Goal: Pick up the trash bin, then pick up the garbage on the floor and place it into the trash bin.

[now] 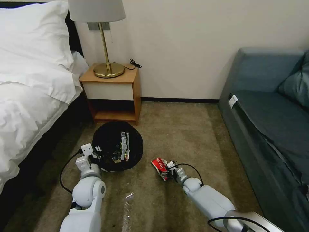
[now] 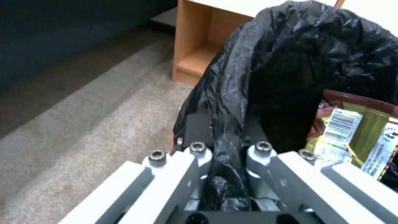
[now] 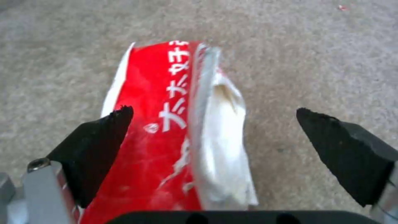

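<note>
Gripped the bag-lined rim of the trash bin [image 1: 117, 150] in the clamped left gripper [image 1: 96, 152] before the nightstand [image 1: 111, 93], while spreading the right gripper [image 3: 215, 137] wide over the red snack packet [image 3: 166, 130] on the carpet [image 1: 180, 135], jaws flanking it.

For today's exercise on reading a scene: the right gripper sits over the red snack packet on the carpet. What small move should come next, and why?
Probably close the right gripper on the red snack packet. Its black fingertips stand open on either side of the packet, which lies on the carpet between them. The left gripper is shut on the trash bin at its bag-lined rim.
</note>
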`<state>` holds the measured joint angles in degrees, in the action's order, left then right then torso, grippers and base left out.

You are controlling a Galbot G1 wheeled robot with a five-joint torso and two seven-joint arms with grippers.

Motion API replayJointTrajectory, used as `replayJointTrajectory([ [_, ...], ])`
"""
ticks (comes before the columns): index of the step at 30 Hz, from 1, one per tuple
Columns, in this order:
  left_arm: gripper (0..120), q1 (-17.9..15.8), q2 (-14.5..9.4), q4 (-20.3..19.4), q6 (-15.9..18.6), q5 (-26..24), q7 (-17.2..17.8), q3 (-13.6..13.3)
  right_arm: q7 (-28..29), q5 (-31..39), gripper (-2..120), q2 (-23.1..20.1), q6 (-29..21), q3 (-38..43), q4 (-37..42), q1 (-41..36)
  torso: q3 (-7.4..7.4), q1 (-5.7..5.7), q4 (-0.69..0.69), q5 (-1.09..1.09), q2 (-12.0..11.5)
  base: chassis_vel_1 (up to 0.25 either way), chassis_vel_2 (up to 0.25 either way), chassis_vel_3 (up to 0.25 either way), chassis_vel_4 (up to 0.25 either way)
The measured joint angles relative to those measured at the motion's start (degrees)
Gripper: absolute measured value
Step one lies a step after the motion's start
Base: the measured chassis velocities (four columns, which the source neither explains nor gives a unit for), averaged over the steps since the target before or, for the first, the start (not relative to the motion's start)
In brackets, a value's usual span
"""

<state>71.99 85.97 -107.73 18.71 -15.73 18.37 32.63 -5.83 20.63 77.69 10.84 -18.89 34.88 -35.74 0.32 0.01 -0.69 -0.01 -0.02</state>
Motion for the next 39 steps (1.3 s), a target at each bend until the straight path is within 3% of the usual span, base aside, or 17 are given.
replayJointTrajectory([
  [14, 5, 0.3, -1.0, -1.2, 0.0, -1.0, 0.0, 0.2, -4.1, -6.1, 96, 2.5, 2.9, 6.1, -6.8, 0.3, 0.0, 0.0, 0.0, 0.0, 0.0, 0.0, 0.0, 0.0, 0.0],
  [19, 5, 0.2, -1.5, -1.5, 0.3, -1.5, 0.0, 0.3, -4.5, -7.2, 87, 2.8, 3.8, 7.9, -8.0, 0.5, 0.0, 0.0, 0.01, 0.0, 0.0, 0.0, 0.0, 0.0, 0.0],
  [21, 5, -0.1, -1.5, -1.5, 0.4, -1.7, 0.0, 0.3, -4.5, -7.6, 73, 2.4, 3.9, 8.5, -7.3, 0.2, 0.0, 0.0, 0.0, 0.0, 0.0, 0.0, 0.0, 0.0, 0.0],
  [27, 5, -0.2, -1.5, -1.3, 0.4, -1.7, 0.0, -0.1, -4.3, -7.7, 56, 2.1, 3.9, 9.1, -6.6, 0.0, 0.0, 0.0, 0.0, -0.01, 0.0, 0.0, 0.0, 0.0, 0.0],
  [28, 5, -0.3, -1.4, -1.2, 0.4, -1.7, 0.0, -0.3, -4.1, -7.8, 47, 2.1, 4.0, 9.2, -6.5, 0.1, 0.0, 0.0, 0.0, 0.0, 0.0, 0.0, 0.0, 0.0, 0.0],
  [34, 5, -0.2, -1.3, -1.0, 0.4, -1.5, 0.0, -0.3, -3.5, -7.8, 27, 2.5, 4.3, 9.3, -6.5, 0.1, 0.0, 0.0, 0.0, 0.0, 0.0, 0.0, 0.0, 0.0, 0.0],
  [37, 5, -0.1, -1.3, -1.0, 0.4, -1.4, 0.0, -0.3, -3.4, -7.8, 22, 2.5, 4.3, 9.3, -6.5, 0.1, 0.0, 0.0, 0.0, -0.01, 0.0, 0.0, 0.0, 0.0, 0.0],
  [39, 5, -0.2, -1.3, -1.0, 0.4, -1.4, 0.0, -0.3, -3.5, -8.0, 9, 2.5, 4.3, 9.2, -6.4, 0.1, 0.0, 0.0, 0.0, 0.01, 0.0, 0.0, 0.0, 0.0, 0.0],
])
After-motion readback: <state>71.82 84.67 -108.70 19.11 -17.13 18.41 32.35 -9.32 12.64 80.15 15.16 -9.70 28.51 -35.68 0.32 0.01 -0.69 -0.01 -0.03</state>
